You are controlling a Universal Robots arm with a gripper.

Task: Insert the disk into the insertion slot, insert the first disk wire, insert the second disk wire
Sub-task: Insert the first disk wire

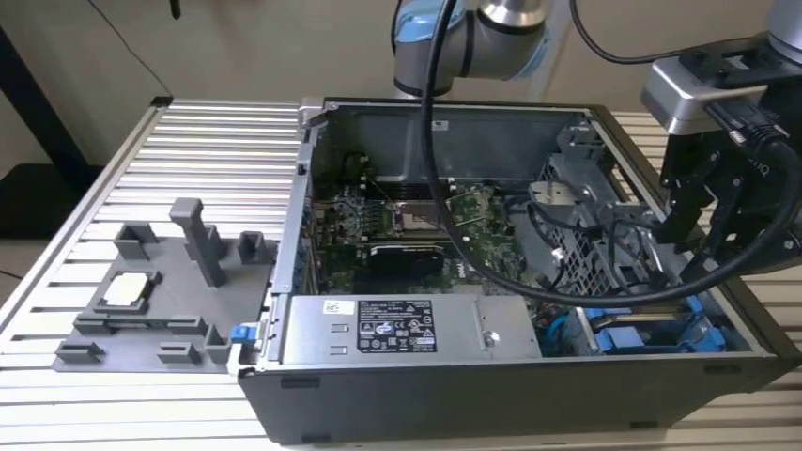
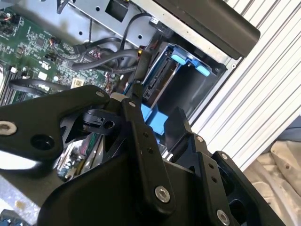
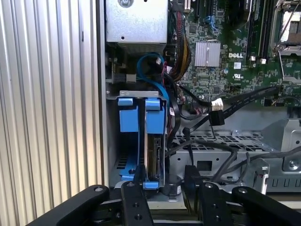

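biggest worry from here is the loose black wires (image 3: pixel 175 113) bunched right beside the slot (image 3: pixel 141 94). the gripper (image 3: pixel 163 178) is still above the case, but a sideways nudge on the way down could hook one on a finger and drag it, or tug the white plug (image 3: pixel 217 104) hanging near the green board (image 3: pixel 235 70). second thing: the slot's thin metal wall sits below the fingers, so a small drift on the way down would probably mean a scrape, or a jam against the blue tabs (image 3: pixel 128 115). and if a plug meets the disk's connector edge tilted, i'd guess bent pins rather than a clean seat.

the disk (image 3: pixel 153 150) itself looks already in the slot, standing on edge in its blue frame with the connector edge facing out toward the gripper. can't tell whether any wire is plugged into it.

pose: in the exterior view the arm (image 1: pixel 470 38) comes from the far side over the open case (image 1: pixel 501 413). the wrist is bent so the gripper points down into the near corner at the exterior view's right, just above the slot. the 2 fingers (image 3: pixel 135 202) are spread apart, above the slot's end, with nothing pinched between them — so released, as far as i can see.
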